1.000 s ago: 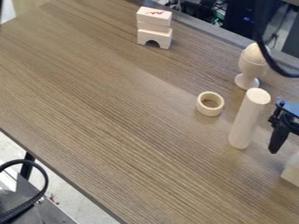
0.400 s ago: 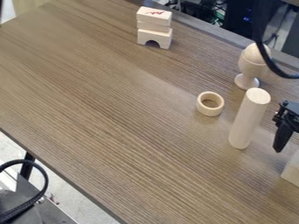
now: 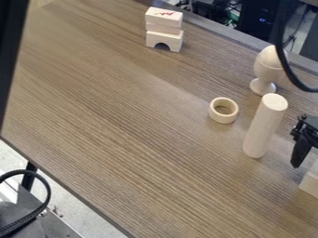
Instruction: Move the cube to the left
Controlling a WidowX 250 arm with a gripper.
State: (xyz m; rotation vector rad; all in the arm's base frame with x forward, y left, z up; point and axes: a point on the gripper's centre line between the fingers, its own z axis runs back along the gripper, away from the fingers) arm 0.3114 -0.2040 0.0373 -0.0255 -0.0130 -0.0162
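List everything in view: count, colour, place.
cube: 1, pale, cut off by right edge
cylinder: 1, pale wood, upright, right side
ring: 1, pale wood, left of cylinder
egg-topped cup: 1, pale wood, beyond cylinder
block stack: 1, pale, red mark on top, arched piece lowest, far side
table: 1, brown woodgrain, centre
cables: 2 prominent, black, upper right and lower left
upright strip: 1, black, upper left edge
background equipment: count unclear, mostly dark, top right
end effector: 1, black, right edge

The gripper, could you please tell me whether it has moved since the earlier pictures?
Yes, the gripper now sits slightly lower in the view than in both earlier pictures, judged against the upright wooden cylinder.
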